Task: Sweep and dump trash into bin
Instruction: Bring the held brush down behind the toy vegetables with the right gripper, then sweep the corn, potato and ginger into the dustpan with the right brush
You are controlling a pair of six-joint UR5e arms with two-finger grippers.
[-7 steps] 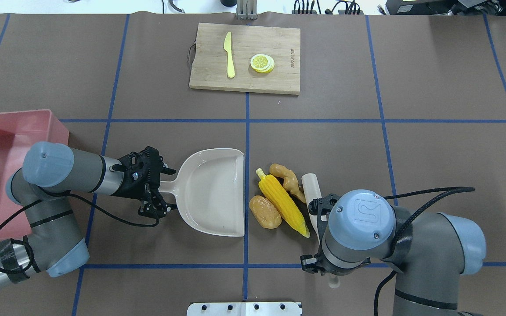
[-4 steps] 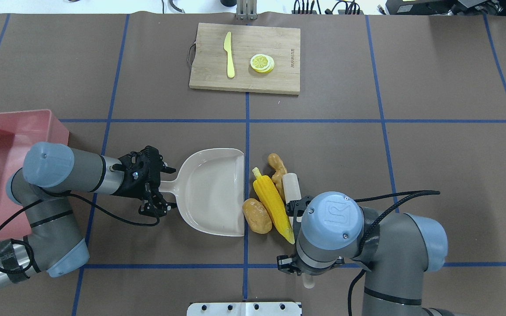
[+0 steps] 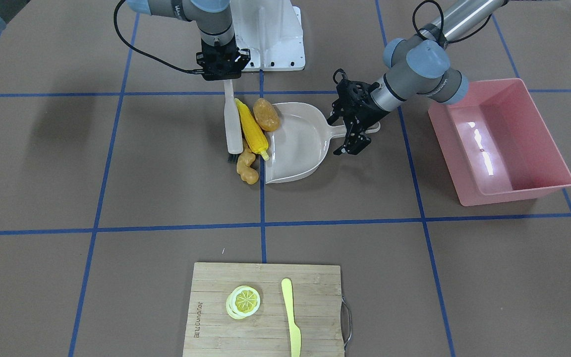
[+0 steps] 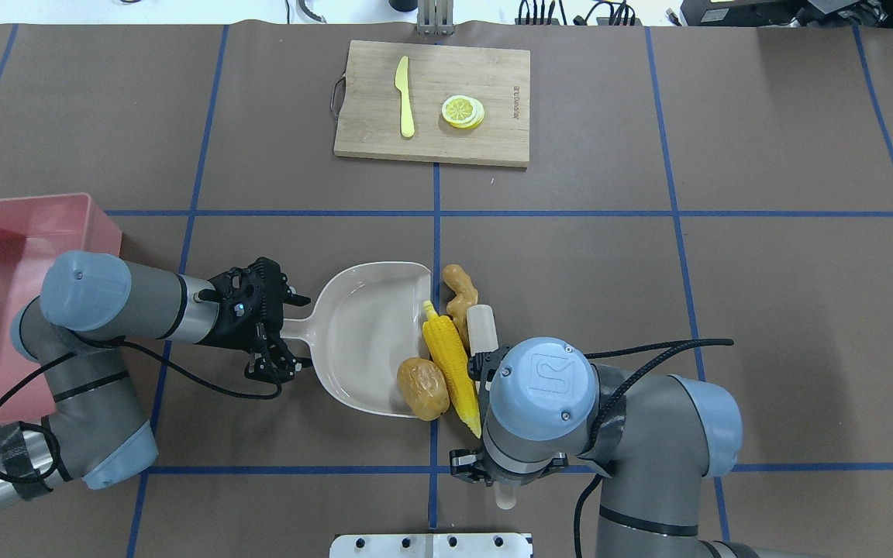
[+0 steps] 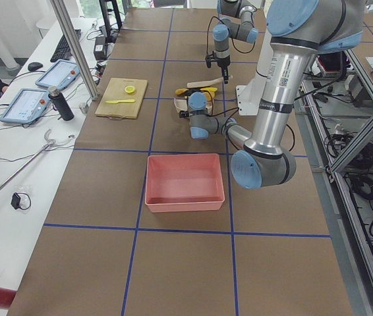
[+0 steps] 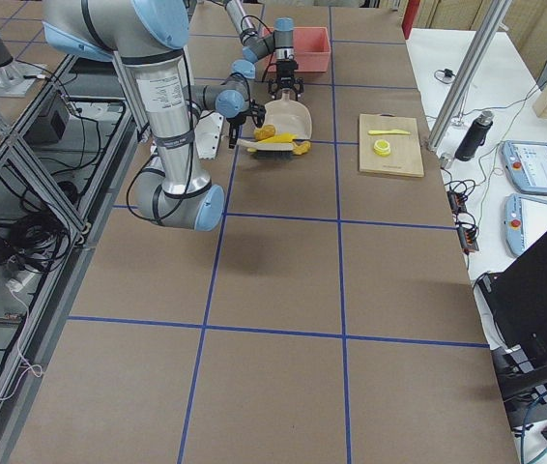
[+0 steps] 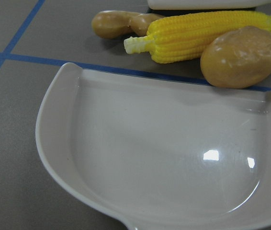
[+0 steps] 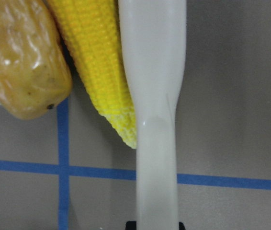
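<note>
My left gripper point(image 4: 291, 335) is open around the handle of the beige dustpan point(image 4: 361, 349), which lies flat on the table. My right gripper point(image 3: 226, 78) is shut on a white brush point(image 4: 482, 329) and presses it against the trash. The yellow corn cob point(image 4: 450, 364) lies along the pan's mouth. The brown potato point(image 4: 423, 387) sits partly on the pan's lip. The tan ginger root point(image 4: 460, 293) lies just outside the mouth's far corner. The pink bin point(image 4: 98, 225) stands at the far left behind my left arm.
A wooden cutting board point(image 4: 493, 77) at the far middle holds a yellow knife point(image 4: 404, 97) and a lemon slice point(image 4: 462, 111). A white base plate point(image 4: 431, 545) sits at the near edge. Blue tape lines cross the brown table.
My right arm has swept the brush left, pushing the corn, potato and ginger to the dustpan's mouth; the potato now rests on its lip. The left arm and dustpan have not moved.
</note>
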